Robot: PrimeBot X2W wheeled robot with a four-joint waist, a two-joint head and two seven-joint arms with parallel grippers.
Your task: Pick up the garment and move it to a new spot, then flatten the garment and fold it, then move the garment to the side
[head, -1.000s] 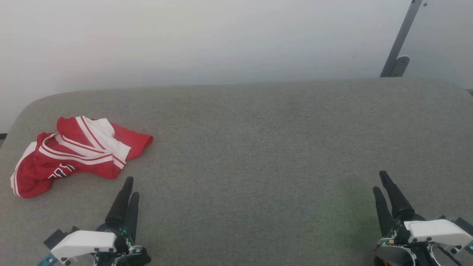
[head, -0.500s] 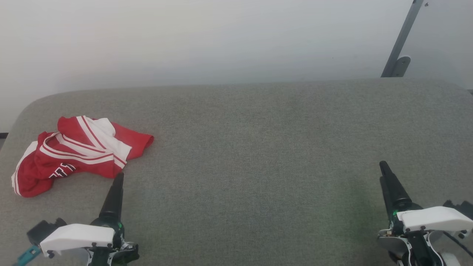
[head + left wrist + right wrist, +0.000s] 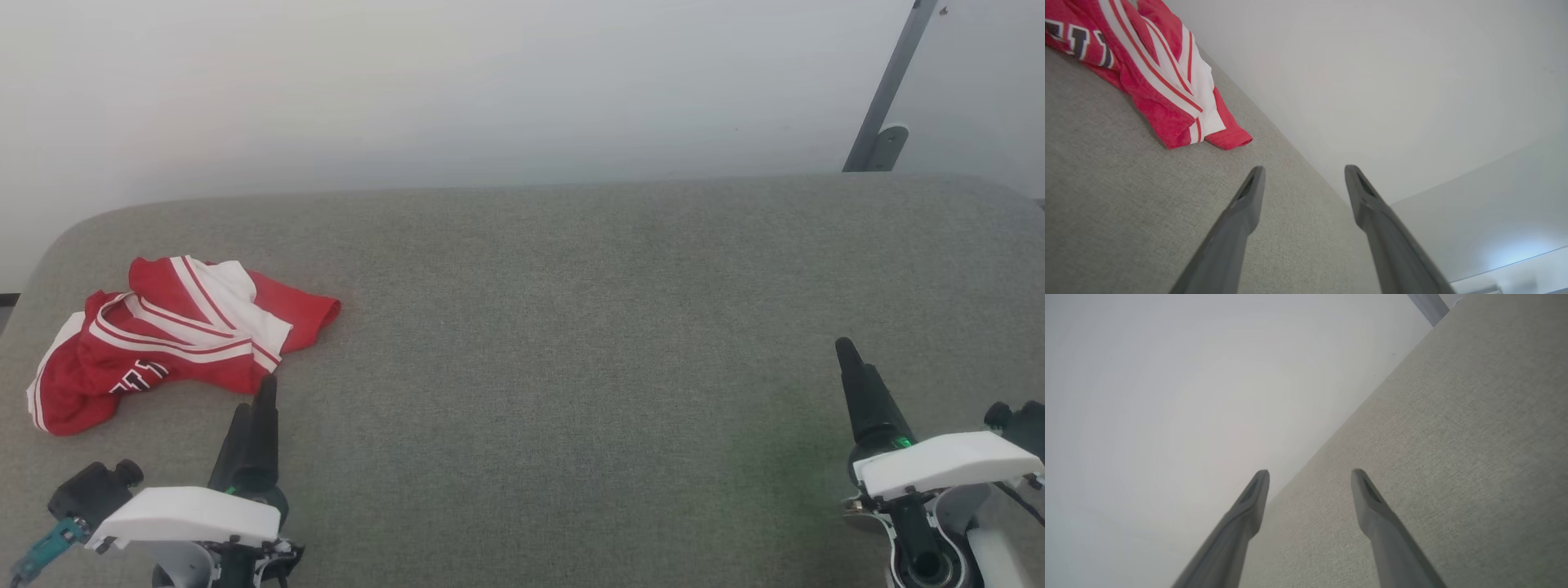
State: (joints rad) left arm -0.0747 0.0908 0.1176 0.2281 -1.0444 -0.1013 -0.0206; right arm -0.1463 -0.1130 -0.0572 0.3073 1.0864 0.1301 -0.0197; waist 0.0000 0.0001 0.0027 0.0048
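risk, slip: the red sports jersey of thin shiny fabric with white panels, white stripe trim and dark white-outlined lettering [image 3: 175, 331] is bunched in loose layers; a pinch on one slick fold could slide out, or lift a single layer and leave the rest dragging.
risk, edge: it lies close to the left edge of the grey fabric-covered tabletop [image 3: 571, 327]; a sideways nudge on the way in could push it over.
risk, snag: fingertips driven too low could dig into the woven cover instead of the cloth.
left claw [image 3: 1304, 168]: spread wide, empty, touching nothing; its tips sit just short of the jersey's near hem.
right claw [image 3: 1310, 473]: spread wide, empty, above bare cover at the far right, well apart from the jersey.
jersey position: far left of the tabletop, crumpled, not yet lifted.
step, as i judge it: the reach for the first pick-up, left arm best placed.
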